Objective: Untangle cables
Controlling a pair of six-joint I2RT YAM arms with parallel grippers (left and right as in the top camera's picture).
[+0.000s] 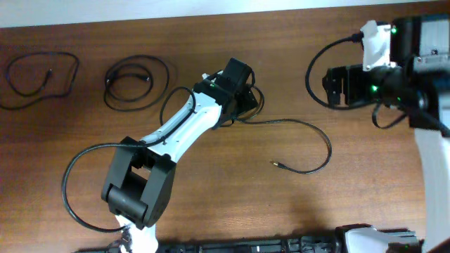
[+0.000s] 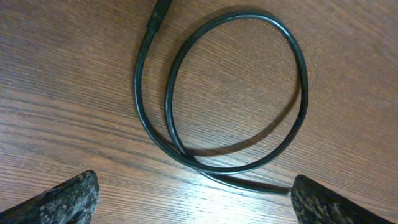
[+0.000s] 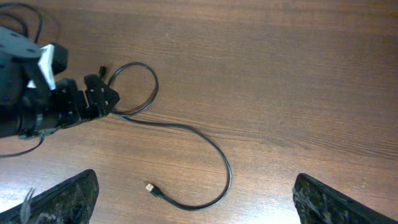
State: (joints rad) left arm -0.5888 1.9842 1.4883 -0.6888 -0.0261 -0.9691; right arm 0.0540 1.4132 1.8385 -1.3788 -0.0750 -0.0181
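One thin black cable (image 1: 320, 133) runs from a small loop under my left gripper (image 1: 246, 97) out to the right, curving back to a gold plug tip (image 1: 273, 164). In the left wrist view the loop (image 2: 298, 93) lies flat on the wood, and my left gripper (image 2: 196, 208) is open just above it, with the cable running to the right finger. The right wrist view shows the same cable (image 3: 221, 158), its gold plug (image 3: 149, 185) and the loop (image 3: 146, 87). My right gripper (image 3: 196, 202) is open and empty, high at the far right (image 1: 334, 84). Two more cables lie at the far left: a loose loop (image 1: 39, 77) and a coil (image 1: 137, 81).
The wooden table (image 1: 295, 42) carries everything. The left arm (image 1: 176, 133) stretches diagonally from the front left. Thick black robot wires (image 1: 311, 70) loop by the left base (image 1: 70, 190) and beside the right arm. The left arm's head shows in the right wrist view (image 3: 37, 93).
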